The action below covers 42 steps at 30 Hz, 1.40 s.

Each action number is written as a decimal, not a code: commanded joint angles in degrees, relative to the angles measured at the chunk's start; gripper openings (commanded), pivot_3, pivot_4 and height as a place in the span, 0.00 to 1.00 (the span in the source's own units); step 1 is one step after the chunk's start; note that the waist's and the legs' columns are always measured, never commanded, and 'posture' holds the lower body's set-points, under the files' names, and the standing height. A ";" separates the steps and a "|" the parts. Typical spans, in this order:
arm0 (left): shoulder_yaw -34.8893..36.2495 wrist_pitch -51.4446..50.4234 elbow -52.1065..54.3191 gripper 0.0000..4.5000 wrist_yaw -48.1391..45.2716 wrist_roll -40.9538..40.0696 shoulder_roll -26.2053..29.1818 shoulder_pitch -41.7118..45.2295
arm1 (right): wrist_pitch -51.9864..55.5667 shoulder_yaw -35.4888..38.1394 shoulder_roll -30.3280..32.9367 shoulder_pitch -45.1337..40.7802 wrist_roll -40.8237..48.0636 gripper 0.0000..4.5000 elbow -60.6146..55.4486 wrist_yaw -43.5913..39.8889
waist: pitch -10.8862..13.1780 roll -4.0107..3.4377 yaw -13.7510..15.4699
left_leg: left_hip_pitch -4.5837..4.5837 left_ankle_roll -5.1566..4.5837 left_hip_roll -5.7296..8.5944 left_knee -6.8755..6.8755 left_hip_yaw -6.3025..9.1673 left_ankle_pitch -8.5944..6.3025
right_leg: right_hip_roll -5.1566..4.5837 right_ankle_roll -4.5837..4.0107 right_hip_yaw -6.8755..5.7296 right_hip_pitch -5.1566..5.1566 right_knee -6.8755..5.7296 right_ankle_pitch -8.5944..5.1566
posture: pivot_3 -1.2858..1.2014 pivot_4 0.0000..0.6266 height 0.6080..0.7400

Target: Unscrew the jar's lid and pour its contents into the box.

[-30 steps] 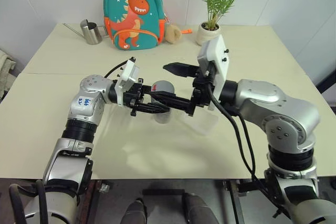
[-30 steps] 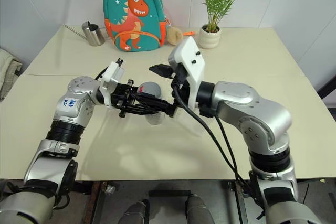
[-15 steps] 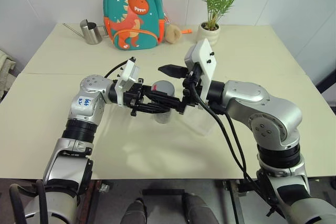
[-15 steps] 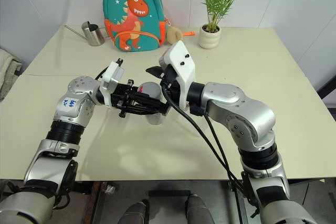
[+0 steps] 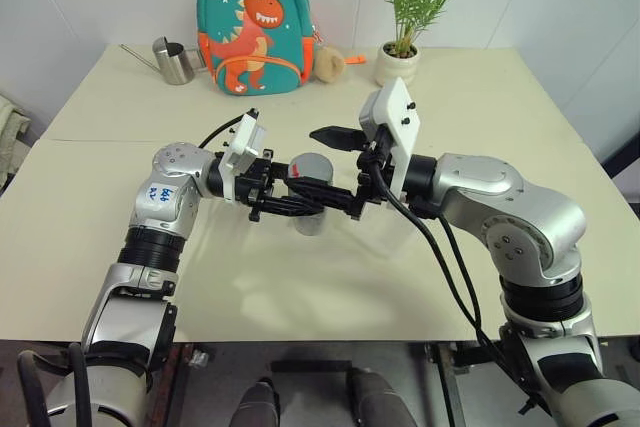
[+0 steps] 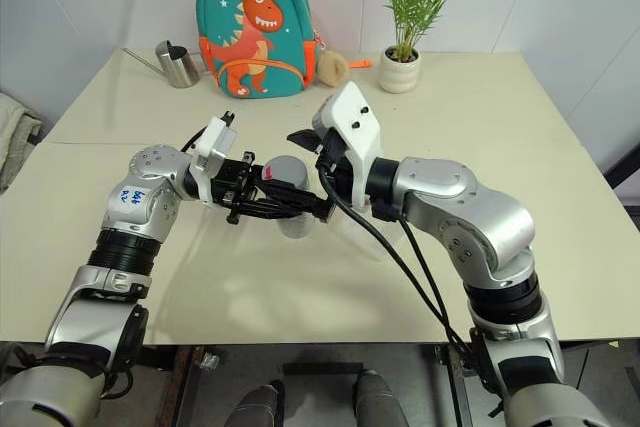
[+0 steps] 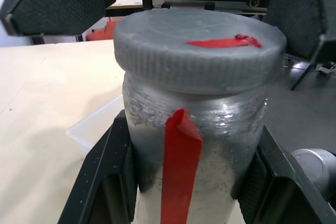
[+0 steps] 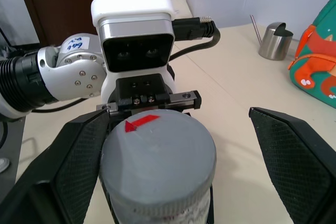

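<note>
**Jar clamped left, right jaws spread at lid**

Head view: left gripper (image 5: 290,199) clamps the jar (image 5: 311,215) above the table (image 5: 300,287), left of the box (image 5: 385,234).

Left wrist: lid (image 7: 199,53) on.

Right wrist: right gripper (image 8: 173,156) fingers (image 8: 294,150) spread wide, flanking the lid.

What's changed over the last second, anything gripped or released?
The right arm swung in toward the jar and partly back; its open right pincer straddles the lid, not yet closed. Nothing gripped or released. The left pincer stays clamped on the jar, in place.
</note>
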<state>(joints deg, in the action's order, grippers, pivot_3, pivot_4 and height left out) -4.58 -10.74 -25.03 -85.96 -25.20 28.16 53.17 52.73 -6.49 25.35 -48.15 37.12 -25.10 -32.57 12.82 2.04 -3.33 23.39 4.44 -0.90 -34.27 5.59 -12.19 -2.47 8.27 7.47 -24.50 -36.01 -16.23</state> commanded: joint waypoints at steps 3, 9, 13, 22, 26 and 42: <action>0.81 0.71 1.45 0.43 -1.85 -0.07 0.66 1.07 | -0.50 1.86 1.39 0.17 0.01 0.99 -1.66 -0.28 | 0.00 0.00 -0.04 | 0.00 0.00 0.00 0.00 0.00 0.00 | 0.00 0.00 0.00 0.00 0.00 0.00 | 0.52 0.24 1.00; 0.84 0.88 1.15 0.43 -1.88 0.13 0.57 1.23 | -0.48 1.63 1.57 0.46 0.71 0.99 -2.40 -1.02 | 0.00 0.00 -0.01 | 0.00 0.00 0.00 0.00 0.00 0.00 | 0.00 0.00 0.00 0.00 0.00 0.00 | 0.52 0.24 1.00; 0.84 0.99 0.99 0.43 -1.75 0.21 0.52 1.34 | -0.54 1.42 1.59 0.62 0.76 0.99 -2.60 -1.34 | 0.00 0.00 -0.01 | 0.00 0.00 0.00 0.00 0.00 0.00 | 0.00 0.00 0.00 0.00 0.00 0.00 | 0.52 0.24 1.00; 0.84 1.03 0.96 0.43 -1.59 0.31 0.52 1.38 | -1.35 1.27 2.40 0.63 0.17 0.99 -2.91 -2.24 | 0.00 0.00 -0.01 | 0.00 0.00 0.00 0.00 0.00 0.00 | 0.00 0.00 0.00 0.00 0.00 0.00 | 0.52 0.24 1.00; 0.82 1.15 0.78 0.43 -1.54 0.39 0.43 1.45 | -1.24 1.28 3.13 0.51 0.14 0.99 -3.04 -2.71 | 0.00 0.00 -0.01 | 0.00 0.00 0.00 0.00 0.00 0.00 | 0.00 0.00 0.00 0.00 0.00 0.00 | 0.52 0.24 1.00; 0.82 1.76 0.67 0.43 -1.16 0.45 0.15 1.41 | -0.71 1.18 3.38 0.04 0.95 0.99 -3.76 -3.43 | 0.00 0.00 0.01 | 0.00 0.00 0.00 0.00 0.00 0.00 | 0.00 0.00 0.00 0.00 0.00 0.00 | 0.52 0.24 1.00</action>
<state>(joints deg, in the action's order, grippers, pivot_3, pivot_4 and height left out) -4.58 -9.69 -25.27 -85.95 -24.65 28.13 53.18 52.59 -6.47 28.70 -47.22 37.27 -26.58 -35.62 12.82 2.04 -3.33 23.39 4.44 -0.90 -34.27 5.59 -12.19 -2.46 8.27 7.47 -24.50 -36.01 -16.24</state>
